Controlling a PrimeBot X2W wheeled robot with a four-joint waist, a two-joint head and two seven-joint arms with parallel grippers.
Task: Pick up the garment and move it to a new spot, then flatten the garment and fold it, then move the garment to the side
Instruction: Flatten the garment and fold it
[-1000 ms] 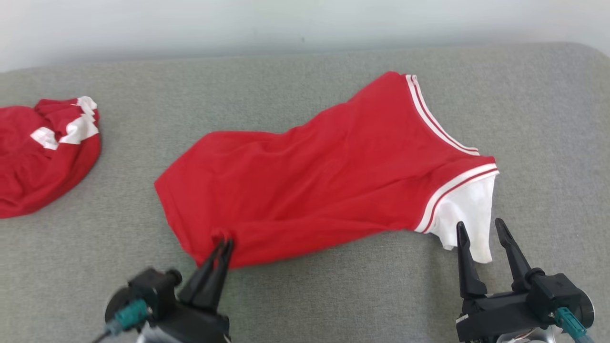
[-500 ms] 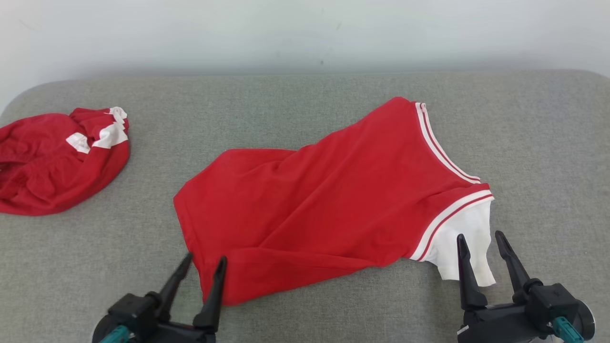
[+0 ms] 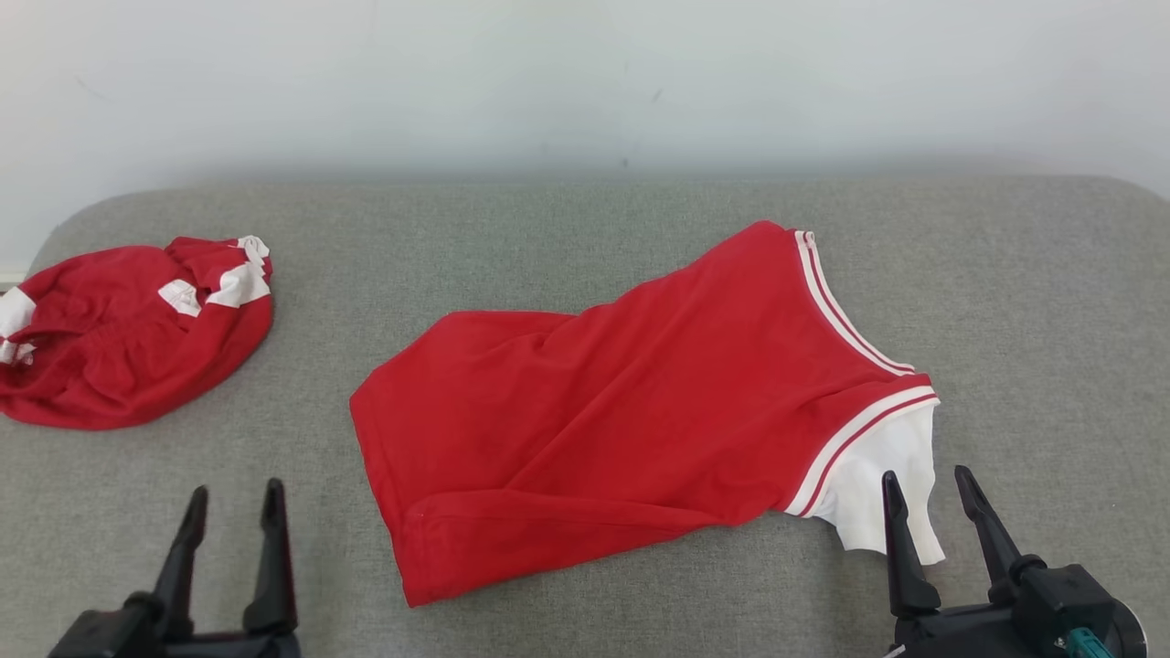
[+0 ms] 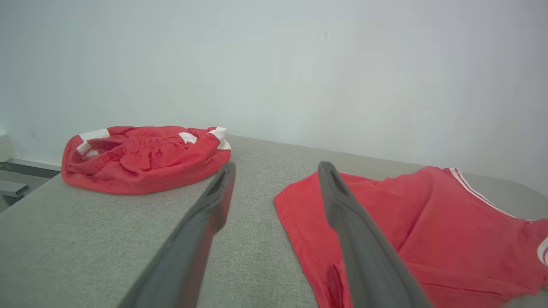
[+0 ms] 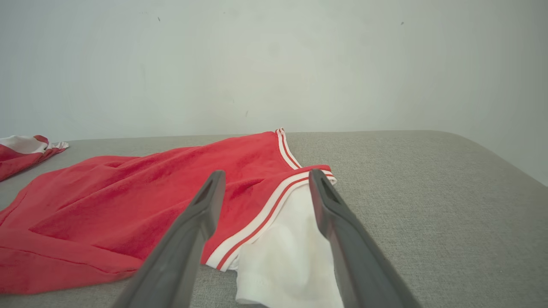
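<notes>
Looking down from the head, you see the red garment (image 3: 640,411) lying spread on a slant across the grey pad (image 3: 1051,302), with its white sleeve (image 3: 877,475) at the near right end. Your left gripper (image 3: 236,490) stands off the garment's near left corner, apart from it, jaws spread wide and holding nothing. Your right gripper (image 3: 925,475) is spread and empty too, one finger overlapping the sleeve's edge; you cannot tell if it touches. A crumpled red heap (image 3: 128,338) lies well left of the garment.

From the left wrist, the garment's hem shows behind the right-hand finger.

From the right wrist, the sleeve lies between the parted fingers.
</notes>
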